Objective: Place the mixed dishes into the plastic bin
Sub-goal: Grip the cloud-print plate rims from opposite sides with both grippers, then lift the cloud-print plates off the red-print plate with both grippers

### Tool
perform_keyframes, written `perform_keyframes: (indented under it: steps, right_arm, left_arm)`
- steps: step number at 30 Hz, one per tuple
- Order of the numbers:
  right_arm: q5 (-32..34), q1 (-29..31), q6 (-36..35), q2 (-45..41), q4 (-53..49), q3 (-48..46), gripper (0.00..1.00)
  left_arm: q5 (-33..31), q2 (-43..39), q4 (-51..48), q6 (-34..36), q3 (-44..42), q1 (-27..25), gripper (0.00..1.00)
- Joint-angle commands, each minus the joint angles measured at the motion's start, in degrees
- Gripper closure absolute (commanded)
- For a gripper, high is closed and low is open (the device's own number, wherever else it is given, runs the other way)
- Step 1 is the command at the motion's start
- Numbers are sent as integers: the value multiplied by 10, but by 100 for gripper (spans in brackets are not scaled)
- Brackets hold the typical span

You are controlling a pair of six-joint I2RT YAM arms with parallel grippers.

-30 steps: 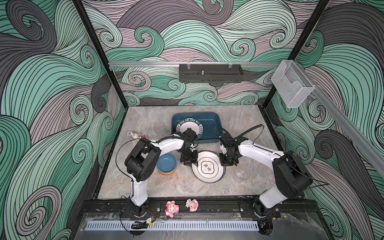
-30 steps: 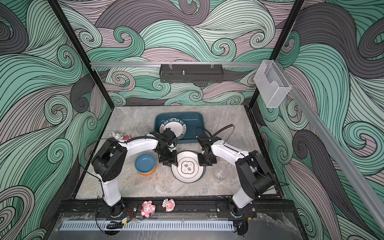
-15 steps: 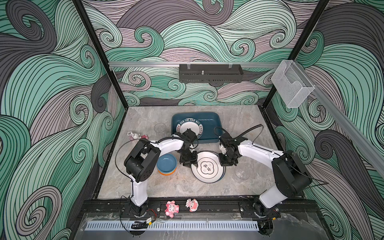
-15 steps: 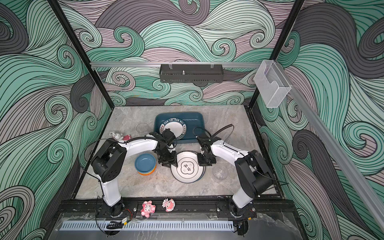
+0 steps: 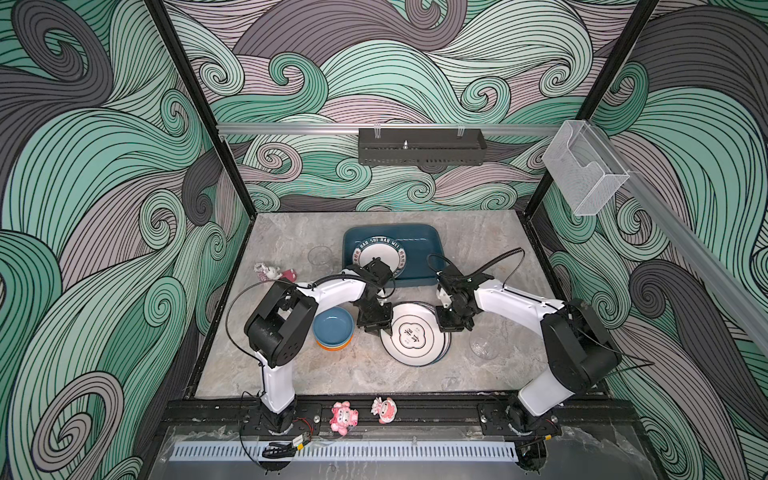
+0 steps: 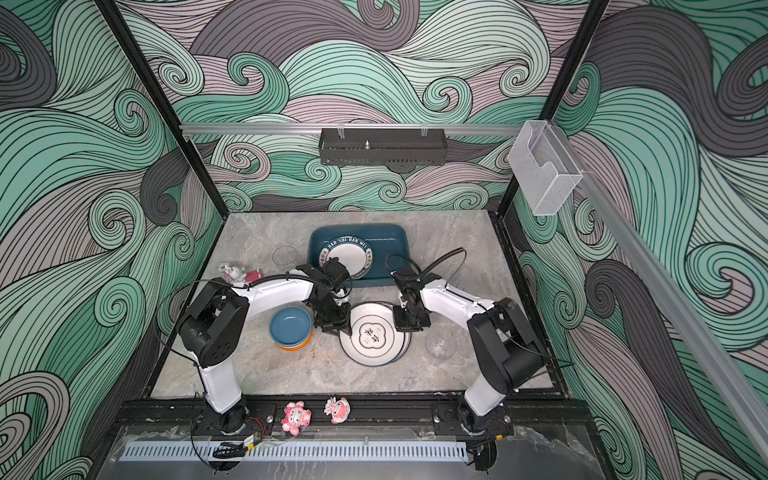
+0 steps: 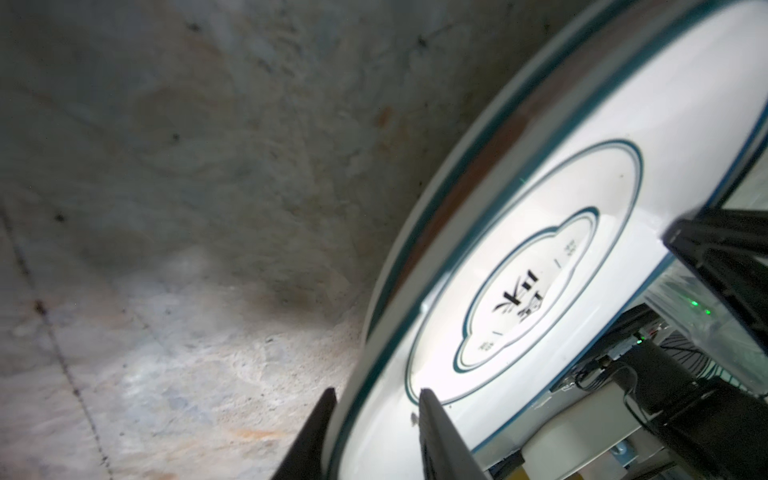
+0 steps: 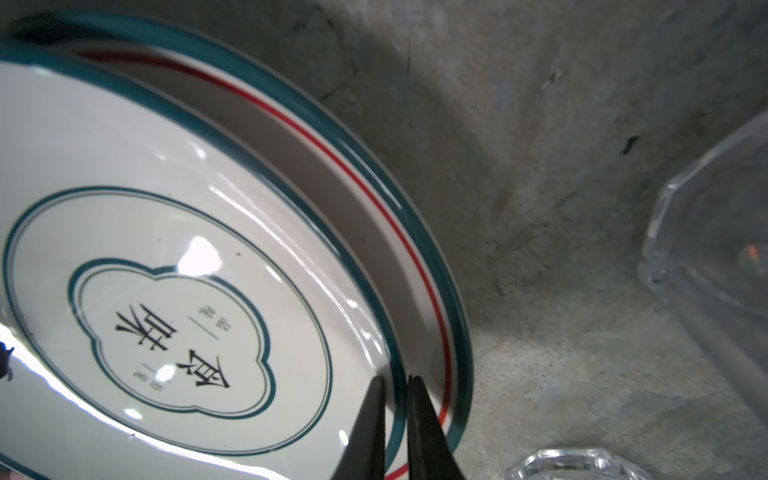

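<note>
Table, left side: a figurine [image 5: 270, 272] lies near the edge. The left glass [image 5: 319, 254] stands upright just beside the bin's left wall. The bowls [image 5: 333, 328] are stacked with blue on top, on the table and outside the bin.

Left gripper [image 7: 376, 392]: jaws partway apart, astride the left rim of the top plate [image 5: 415, 338]. One finger [image 7: 316, 436] is outside over the table, the other over the plate's face. A sliver of table shows between the outer finger and the rim, and no firm hold is evident.

Centre: the top plate rests offset on a lower plate [image 8: 399, 216], its right edge apparently raised off it. Both are on the table in front of the bin [image 5: 419, 249]. The bin sits centre rear with one binned plate [image 5: 380, 255] in its left half.

Right gripper [image 8: 395, 378]: jaws nearly closed, pinching the top plate's right rim.

Right side: the right glass [image 5: 483, 347] stands near the plates, untouched.
</note>
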Motion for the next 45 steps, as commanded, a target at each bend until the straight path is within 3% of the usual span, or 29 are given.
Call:
perform_keyframes:
  steps: [1, 26, 45]
  right_arm:
    - [-4, 4, -2, 17, 2, 6, 88]
    - [0, 4, 4, 0, 5, 5, 86]
    - [-10, -2, 14, -118, -11, 25, 75]
  left_arm:
    - [-10, -20, -19, 5, -1, -4, 69]
    - [8, -44, -5, 0, -15, 7, 99]
    - [47, -116, 25, -21, -20, 24, 100]
